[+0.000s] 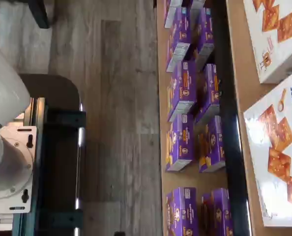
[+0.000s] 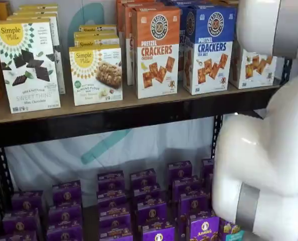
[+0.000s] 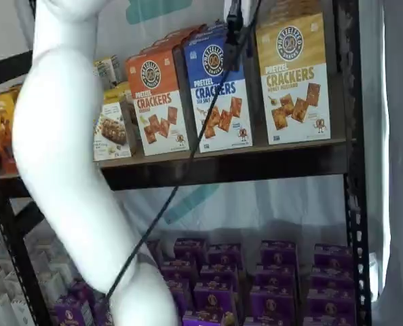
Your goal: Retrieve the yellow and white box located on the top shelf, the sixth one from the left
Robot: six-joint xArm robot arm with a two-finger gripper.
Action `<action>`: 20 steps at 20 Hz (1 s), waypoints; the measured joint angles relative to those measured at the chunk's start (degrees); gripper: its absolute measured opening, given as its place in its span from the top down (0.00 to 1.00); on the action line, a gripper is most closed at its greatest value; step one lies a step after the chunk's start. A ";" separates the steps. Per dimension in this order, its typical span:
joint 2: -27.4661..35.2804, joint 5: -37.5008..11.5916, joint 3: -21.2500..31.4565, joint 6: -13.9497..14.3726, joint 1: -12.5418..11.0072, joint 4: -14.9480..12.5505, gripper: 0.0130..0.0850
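The yellow and white box (image 3: 293, 75) stands upright at the right end of the top shelf (image 3: 256, 163), next to the blue carton. In a shelf view only its white lower half (image 2: 252, 68) shows, behind the white arm. The wrist view does not show it. My gripper (image 3: 233, 24) hangs from the view's top edge as a black shape with a cable beside it, in front of the gap between the blue and yellow cartons, above their logos. I cannot tell whether the fingers are apart. It holds nothing that I can see.
A blue Sea Salt carton (image 3: 218, 95) and an orange Cheddar carton (image 3: 157, 102) stand left of the target. Simple Mills boxes (image 2: 95, 74) are further left. Purple boxes (image 2: 149, 206) fill the lower level. The white arm (image 2: 264, 165) blocks the right side.
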 joint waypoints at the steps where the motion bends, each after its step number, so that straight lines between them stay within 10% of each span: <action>1: -0.24 -0.44 0.25 -0.05 0.50 -1.00 0.00; 3: -3.51 -4.94 4.33 -0.04 5.77 -9.24 0.00; 5: -6.01 -7.81 8.28 0.69 7.96 -11.80 0.00; 14: -10.52 -15.05 15.35 1.60 9.15 -10.92 0.00; 20: -8.12 -15.28 11.02 1.45 7.42 -7.53 0.00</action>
